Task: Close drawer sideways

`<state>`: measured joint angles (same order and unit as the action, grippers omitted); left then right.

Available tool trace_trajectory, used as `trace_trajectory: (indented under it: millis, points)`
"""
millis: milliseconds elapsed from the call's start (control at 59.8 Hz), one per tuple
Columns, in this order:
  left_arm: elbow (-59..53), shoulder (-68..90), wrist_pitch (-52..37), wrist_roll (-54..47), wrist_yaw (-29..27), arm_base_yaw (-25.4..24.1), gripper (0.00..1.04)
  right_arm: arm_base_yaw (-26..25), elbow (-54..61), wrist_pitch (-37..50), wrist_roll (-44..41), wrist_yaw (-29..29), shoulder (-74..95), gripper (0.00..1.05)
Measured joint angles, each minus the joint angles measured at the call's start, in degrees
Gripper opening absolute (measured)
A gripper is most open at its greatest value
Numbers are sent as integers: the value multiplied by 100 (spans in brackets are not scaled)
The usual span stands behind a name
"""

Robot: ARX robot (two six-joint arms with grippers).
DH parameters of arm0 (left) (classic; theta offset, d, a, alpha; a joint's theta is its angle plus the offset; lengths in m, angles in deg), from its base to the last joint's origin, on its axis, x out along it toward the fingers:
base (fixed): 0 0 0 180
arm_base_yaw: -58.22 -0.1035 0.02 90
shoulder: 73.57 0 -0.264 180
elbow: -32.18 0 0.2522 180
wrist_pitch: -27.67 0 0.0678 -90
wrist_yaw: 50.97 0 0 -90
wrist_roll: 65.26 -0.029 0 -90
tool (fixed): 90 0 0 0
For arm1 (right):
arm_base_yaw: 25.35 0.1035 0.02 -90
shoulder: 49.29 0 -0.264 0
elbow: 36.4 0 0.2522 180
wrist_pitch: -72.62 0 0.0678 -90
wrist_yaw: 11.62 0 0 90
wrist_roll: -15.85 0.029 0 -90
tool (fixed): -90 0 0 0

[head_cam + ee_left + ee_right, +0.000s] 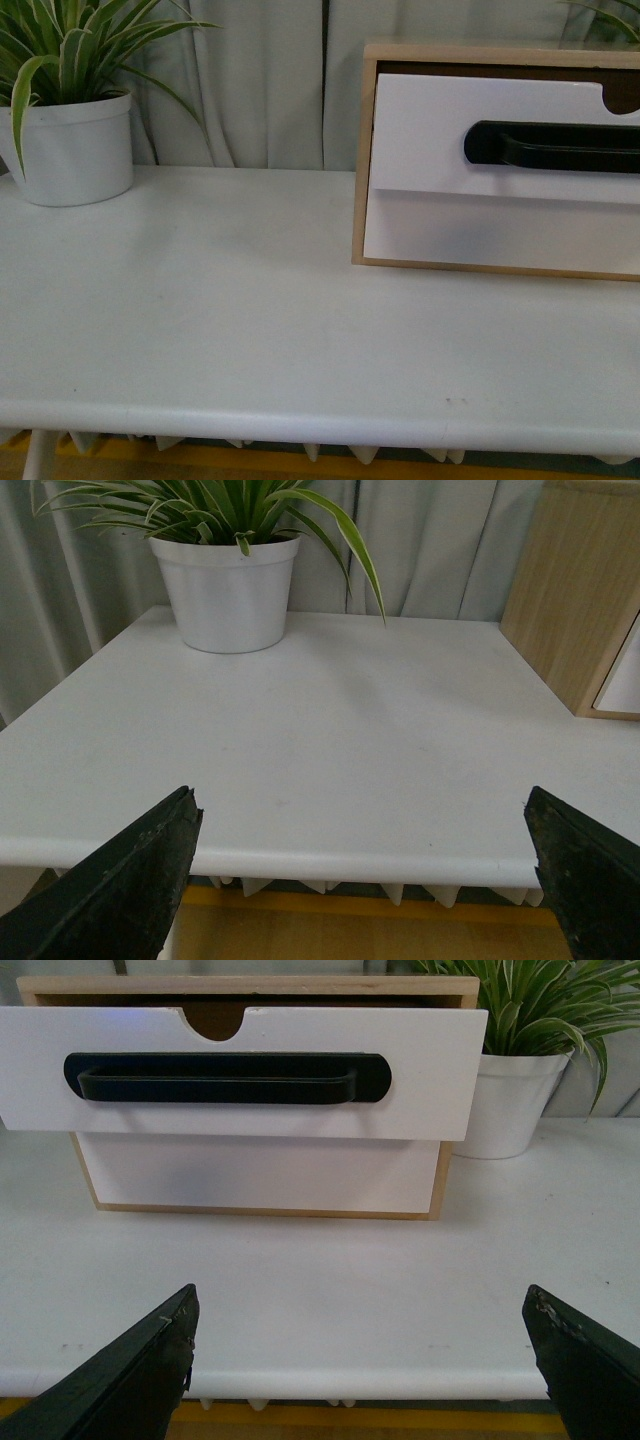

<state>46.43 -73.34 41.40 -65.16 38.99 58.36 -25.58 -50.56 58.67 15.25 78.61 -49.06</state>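
The right gripper [360, 1310] hangs with jaws spread wide and empty. Ahead of it, well apart, the drawer [425, 1070] stands pulled out of the cabinet [250, 985], black handle [215, 1078] facing it. The left gripper [362, 810] is equally wide and empty, with the cabinet off toward the right arm's side. Risks, as I judge them: an off-centre push could skew and jam the drawer, slide the unanchored cabinet across the table [330, 1270], or snag a finger on the handle.
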Motion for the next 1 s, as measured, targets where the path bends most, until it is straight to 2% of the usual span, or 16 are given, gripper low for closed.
trace_trajectory:
  millis: [1003]
  points:
    - [0,0,0,0,0,0,98,0,0,0,0,0,0,95]
